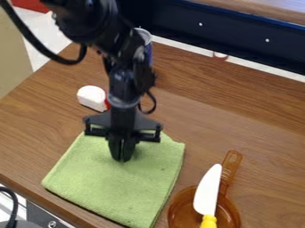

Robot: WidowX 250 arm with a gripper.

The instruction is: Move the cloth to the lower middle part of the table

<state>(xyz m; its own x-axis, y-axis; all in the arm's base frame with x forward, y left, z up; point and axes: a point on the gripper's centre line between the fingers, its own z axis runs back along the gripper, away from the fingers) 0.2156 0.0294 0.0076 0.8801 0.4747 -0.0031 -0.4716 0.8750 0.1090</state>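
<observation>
Green cloth (113, 187) lies flat on the brown wood worktop (262, 120), near side, left of middle, one corner pointing near, close to the worktop's near-left edge. Black claw (122, 158) hangs down over the cloth's far part, tips together and right at the fabric; cannot tell if any cloth is pinched between them. Arm (122, 49) comes in from the far left, black cable looping beside it. Right of the cloth, near edge of the view: brown see-through toy pan (174, 213), handle pointing far and slightly right. Toy knife (207, 191) lies across the pan, white blade toward the far side, yellow handle toward the near side. White object with a red side (92, 97) sits far of the cloth, left of the arm. Blue-and-white can (146, 38) stands farther back, partly hidden by the arm. Dark blue panel (238, 40) runs along the far side.
</observation>
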